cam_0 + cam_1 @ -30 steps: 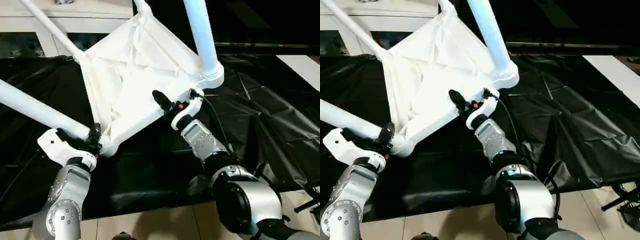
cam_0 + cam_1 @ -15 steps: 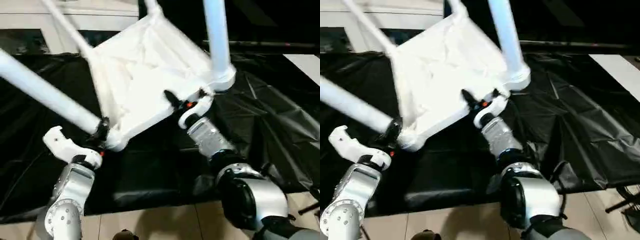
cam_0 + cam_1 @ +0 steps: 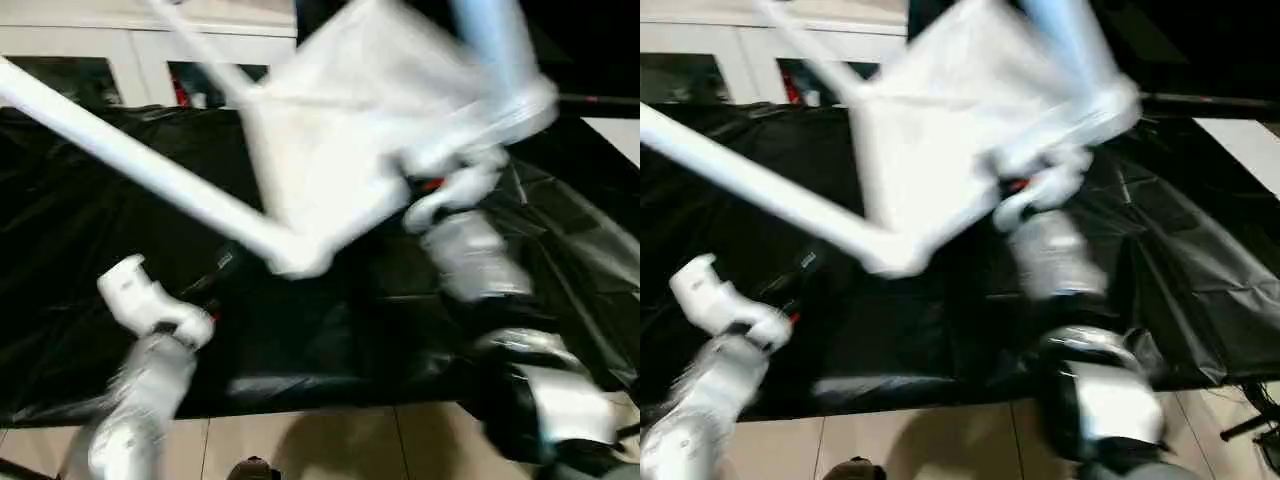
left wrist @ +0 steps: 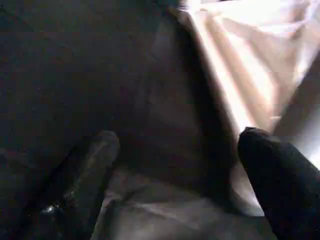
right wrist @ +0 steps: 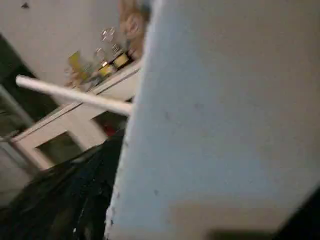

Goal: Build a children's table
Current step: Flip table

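Note:
The white tabletop (image 3: 350,140) hangs tilted in the air, ribbed underside toward me and blurred by motion. One long white leg (image 3: 130,150) slants away to the left from its near corner socket (image 3: 300,262). Another leg (image 3: 490,40) rises at the top right, and a thinner-looking one (image 3: 200,45) stands behind. My right gripper (image 3: 432,190) is shut on the tabletop's near edge, and the right wrist view has that white plastic (image 5: 225,125) right up close. My left gripper (image 3: 205,300) sits low and apart from the corner, open, its fingers (image 4: 95,165) spread over dark cloth.
A crumpled black sheet (image 3: 90,240) covers the work surface. A white cabinet with glass doors (image 3: 130,60) stands along the back. Pale floor tiles (image 3: 330,450) run along the near edge, and a white strip (image 3: 625,135) lies at the far right.
The table has swung up and to the right with my right gripper. My left gripper has let go of the near corner by the leg and stayed low at the left.

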You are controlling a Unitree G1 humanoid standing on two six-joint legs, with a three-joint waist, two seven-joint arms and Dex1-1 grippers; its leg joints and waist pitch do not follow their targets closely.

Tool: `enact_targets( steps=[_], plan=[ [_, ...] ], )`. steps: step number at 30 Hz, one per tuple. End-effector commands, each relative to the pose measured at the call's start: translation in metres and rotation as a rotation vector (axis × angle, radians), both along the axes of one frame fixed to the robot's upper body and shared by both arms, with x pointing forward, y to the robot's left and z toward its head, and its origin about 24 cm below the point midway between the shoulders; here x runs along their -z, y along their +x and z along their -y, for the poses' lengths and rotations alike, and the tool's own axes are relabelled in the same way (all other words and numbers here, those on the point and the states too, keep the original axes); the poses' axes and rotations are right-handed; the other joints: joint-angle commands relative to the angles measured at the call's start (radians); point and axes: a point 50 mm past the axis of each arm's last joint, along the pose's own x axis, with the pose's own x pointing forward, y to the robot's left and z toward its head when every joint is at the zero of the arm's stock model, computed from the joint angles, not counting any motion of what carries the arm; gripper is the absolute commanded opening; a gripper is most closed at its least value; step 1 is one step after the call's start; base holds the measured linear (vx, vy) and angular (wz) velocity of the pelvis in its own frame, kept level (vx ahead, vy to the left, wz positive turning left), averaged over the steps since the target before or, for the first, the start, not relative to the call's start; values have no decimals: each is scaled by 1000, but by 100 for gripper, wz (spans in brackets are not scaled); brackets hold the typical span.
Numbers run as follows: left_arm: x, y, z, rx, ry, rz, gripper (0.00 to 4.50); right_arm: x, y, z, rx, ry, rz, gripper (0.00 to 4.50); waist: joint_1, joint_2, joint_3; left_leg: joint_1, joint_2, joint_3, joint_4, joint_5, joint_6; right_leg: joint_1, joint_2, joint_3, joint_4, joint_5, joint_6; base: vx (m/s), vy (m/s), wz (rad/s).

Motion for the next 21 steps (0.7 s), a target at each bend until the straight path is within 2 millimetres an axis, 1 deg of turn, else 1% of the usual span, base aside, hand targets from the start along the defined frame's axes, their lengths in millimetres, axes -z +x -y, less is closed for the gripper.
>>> enact_targets(
  steps=[1, 2, 3, 4, 5, 6, 7, 8, 9, 11, 12, 14, 15, 16, 17, 18, 20, 21],
  plan=[
    [-1, 3, 13, 127, 81, 10, 434, -13, -2, 0, -30, -163, 61, 211, -14, 10, -69, 45, 50, -21, -80, -188, -108, 23, -57, 37, -67, 58, -67, 0, 0, 0],
    [-1, 3, 14, 134, 90, 11, 434, -13, -2, 0, -31, -168, 61, 211, -15, 9, -70, 47, 49, -21, -78, -190, -104, 21, -57, 37, -66, 54, -62, 0, 0, 0],
    [-2, 3, 15, 174, 140, 18, 447, -14, -3, 0, -37, -195, 62, 210, -19, 9, -70, 45, 48, -20, -79, -193, -102, 20, -57, 38, -67, 51, -65, 0, 0, 0],
    [-6, 3, 18, 254, 272, 61, 447, -16, -5, 1, -44, -237, 67, 210, -25, 6, -66, 43, 47, -20, -83, -205, -99, 20, -57, 38, -70, 30, -71, 0, 0, 0],
    [-10, 3, 20, 300, 378, 108, 450, -20, -6, 3, -39, -261, 68, 210, -30, 9, -69, 46, 49, -23, -82, -205, -88, 20, -57, 38, -69, 17, -60, 0, 0, 0],
    [-14, 4, 21, 324, 422, 141, 450, -22, -6, 4, -35, -284, 69, 210, -35, 7, -66, 42, 48, -25, -84, -199, -83, 21, -56, 38, -72, 14, -57, 0, 0, 0],
    [-18, 5, 23, 341, 446, 167, 450, -24, -7, 5, -31, -305, 71, 210, -37, 9, -67, 44, 49, -22, -83, -195, -88, 19, -57, 39, -72, 16, -60, 0, 0, 0],
    [-22, 6, 24, 361, 473, 202, 450, -25, -7, 5, -27, -321, 72, 210, -41, 10, -67, 45, 49, -20, -82, -195, -96, 18, -59, 40, -68, 24, -78, 0, 0, 0],
    [-22, 6, 24, 361, 473, 202, 450, -25, -7, 5, -27, -321, 72, 210, -42, 10, -66, 45, 49, -20, -82, -196, -97, 18, -57, 40, -70, 22, -83, 0, 0, 0],
    [-27, 6, 26, 389, 502, 239, 450, -27, -8, 5, -22, -333, 70, 210, -48, 10, -66, 45, 48, -18, -81, -203, -98, 18, -59, 40, -66, 22, -111, 0, 0, 0],
    [-35, 4, 34, 492, 570, 302, 450, -32, -9, 4, -4, -385, 64, 209, -50, 7, -65, 45, 47, -17, -82, -203, -95, 17, -58, 41, -69, 16, -114, 0, 0, 0],
    [-38, 0, 40, 587, 641, 339, 450, -40, -9, 1, 28, -421, 65, 207, -49, 8, -68, 49, 45, -16, -78, -182, -78, 13, -53, 42, -64, 20, -111, 0, 0, 0],
    [-38, 0, 41, 594, 650, 345, 450, -42, -9, 0, 38, -425, 61, 207, -49, 9, -68, 48, 46, -15, -78, -174, -76, 13, -55, 42, -63, 25, -114, 0, 0, 0],
    [-38, 0, 41, 594, 650, 345, 450, -42, -9, 0, 38, -425, 61, 207, -48, 11, -68, 48, 46, -16, -77, -167, -77, 12, -54, 41, -62, 30, -115, 0, 0, 0],
    [-38, 0, 43, 598, 658, 358, 450, -44, -10, -1, 48, -440, 57, 207, -48, 12, -67, 49, 47, -14, -78, -173, -87, 9, -53, 42, -61, 36, -123, 0, 0, 0],
    [-38, 0, 43, 599, 658, 361, 450, -44, -10, -2, 48, -444, 57, 207, -47, 13, -67, 50, 47, -13, -78, -178, -91, 9, -53, 42, -60, 36, -124, 0, 0, 0],
    [-38, 2, 44, 590, 677, 371, 450, -45, -13, -8, 46, -472, 47, 207, -46, 6, -67, 48, 46, -12, -79, -181, -94, 11, -54, 44, -60, 34, -120, 0, 0, 0],
    [-39, 3, 44, 592, 697, 378, 450, -45, -14, -12, 44, -513, 50, 207, -45, 7, -66, 47, 46, -13, -79, -180, -93, 11, -55, 44, -61, 32, -118, 0, 0, 0]
  ],
)
